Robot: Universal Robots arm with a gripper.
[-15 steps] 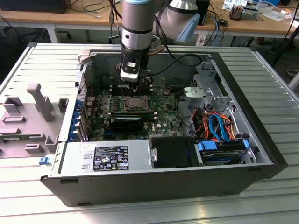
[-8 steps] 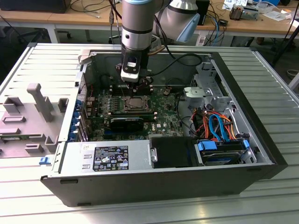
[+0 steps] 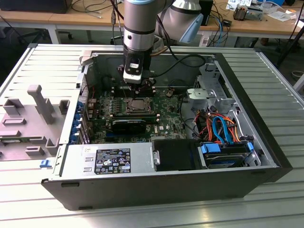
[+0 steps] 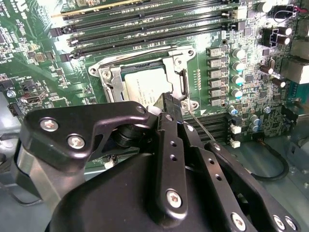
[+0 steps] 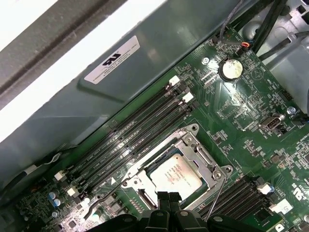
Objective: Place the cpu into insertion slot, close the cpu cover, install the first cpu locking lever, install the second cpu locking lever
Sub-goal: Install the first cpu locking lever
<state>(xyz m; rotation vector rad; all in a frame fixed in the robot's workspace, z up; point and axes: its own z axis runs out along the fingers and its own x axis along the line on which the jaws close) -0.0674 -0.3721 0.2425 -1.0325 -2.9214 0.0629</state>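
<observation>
The cpu (image 3: 139, 104) lies flat in the socket on the green motherboard, its silver-grey top showing in both wrist views (image 4: 142, 89) (image 5: 176, 174). The cpu cover (image 4: 108, 79) (image 5: 205, 157), a silver metal frame, lies down around it. A thin metal locking lever (image 4: 199, 122) (image 5: 216, 193) rises at an angle off the socket's side, right beside my fingertips. My gripper (image 3: 139, 90) (image 4: 166, 99) (image 5: 167, 197) hangs just above the socket's edge. Its black fingers are shut together with nothing between them.
Rows of black memory slots (image 5: 130, 133) flank the socket. A black card (image 3: 128, 124) stands just in front of it. The open case's walls (image 3: 237, 95) surround the board, with orange and blue cables (image 3: 221, 126) and a power supply (image 3: 109, 159) nearer the front.
</observation>
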